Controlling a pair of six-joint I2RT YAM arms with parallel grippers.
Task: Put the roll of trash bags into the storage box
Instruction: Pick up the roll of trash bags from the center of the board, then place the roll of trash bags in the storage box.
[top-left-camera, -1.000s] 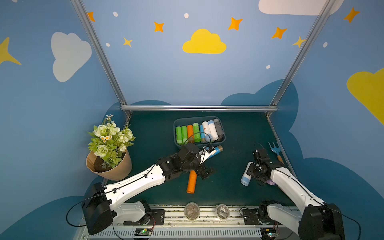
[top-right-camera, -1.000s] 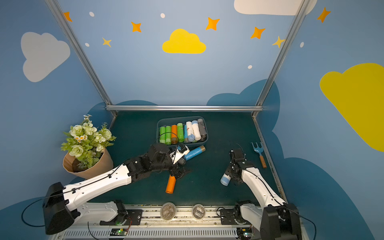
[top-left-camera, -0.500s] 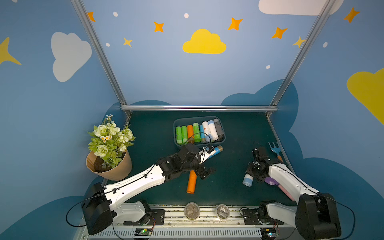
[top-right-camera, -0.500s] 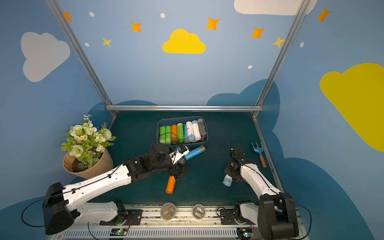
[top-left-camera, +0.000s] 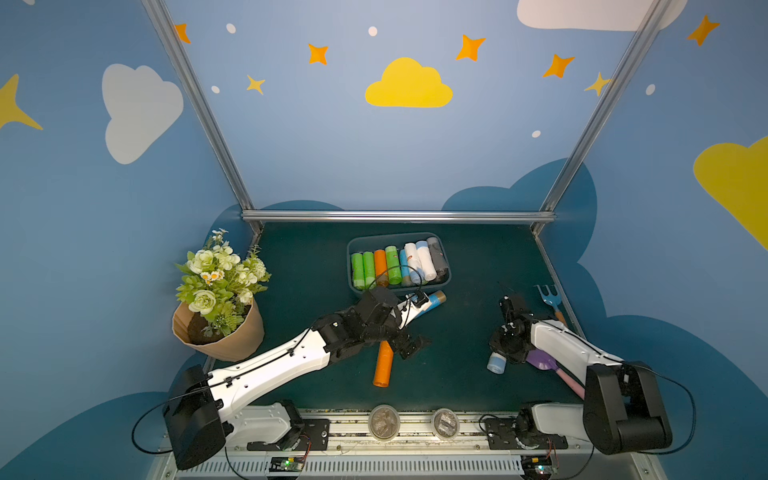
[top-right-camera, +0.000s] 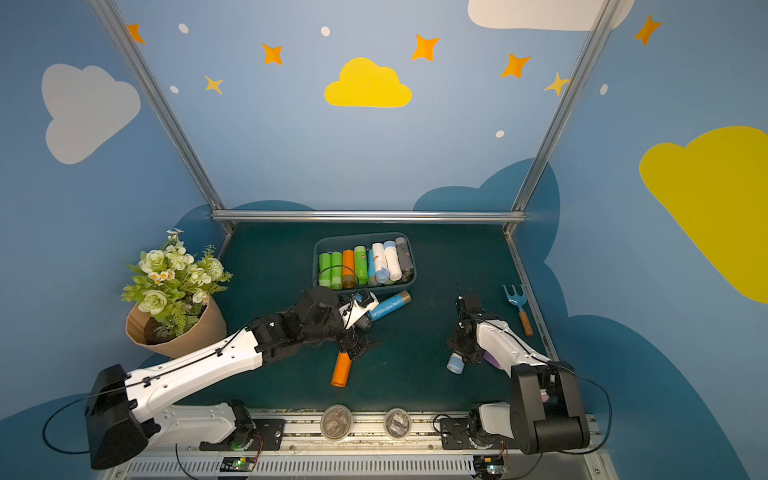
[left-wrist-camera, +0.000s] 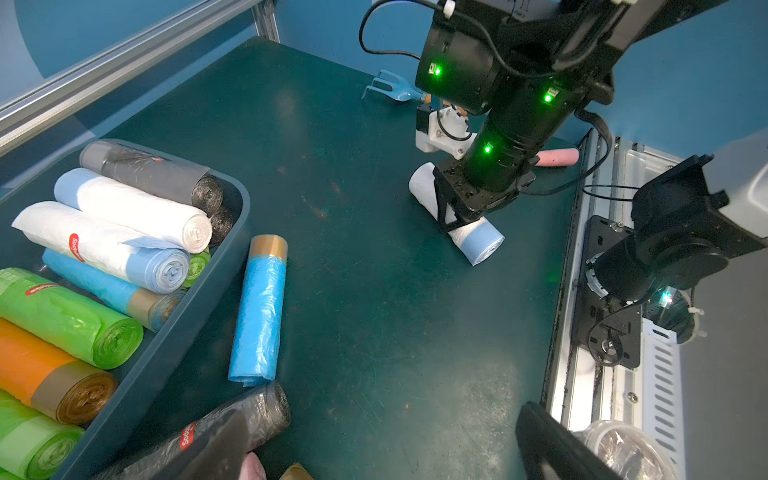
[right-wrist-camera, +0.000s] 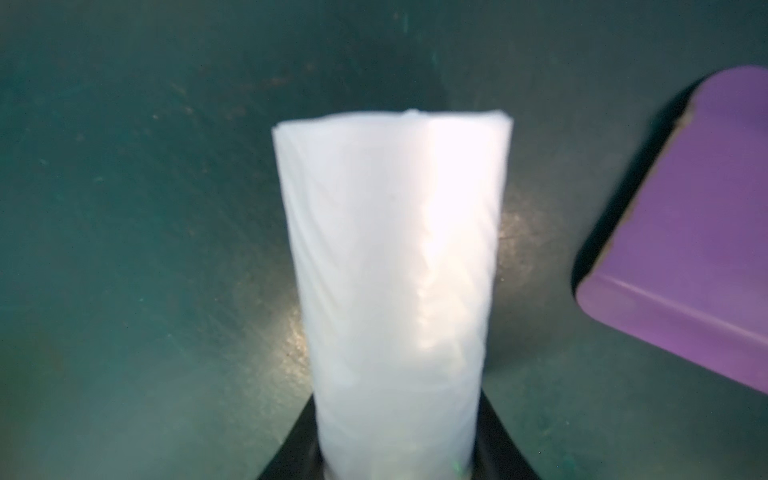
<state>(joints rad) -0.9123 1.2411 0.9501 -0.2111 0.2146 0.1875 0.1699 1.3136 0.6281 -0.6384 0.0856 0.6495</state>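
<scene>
The storage box (top-left-camera: 350, 266) (top-right-camera: 314, 266) (left-wrist-camera: 199, 299) sits mid-table at the back, holding several rolls. A white roll of trash bags with a light-blue end (top-left-camera: 496, 363) (top-right-camera: 455, 363) (left-wrist-camera: 473, 235) (right-wrist-camera: 395, 270) lies on the mat at the right. My right gripper (top-left-camera: 505, 351) (left-wrist-camera: 457, 212) (right-wrist-camera: 395, 449) is shut on it, a jaw pressed against each side. My left gripper (top-left-camera: 409, 345) (left-wrist-camera: 382, 453) stands open and empty over the far end of a loose orange roll (top-left-camera: 383, 368). A blue roll (left-wrist-camera: 258, 316) and a black roll (left-wrist-camera: 232, 432) lie by the box's front wall.
A potted flower bunch (top-left-camera: 216, 328) stands at the left. A blue hand rake (top-left-camera: 548, 297) and a purple trowel (top-left-camera: 542, 360) (right-wrist-camera: 685, 228) lie near the right edge. Two clear lidded cups (top-left-camera: 383, 422) (top-left-camera: 445, 423) sit on the front rail.
The right gripper's jaws have narrowed onto the white roll, and the gripper has come down slightly. The left arm has not moved.
</scene>
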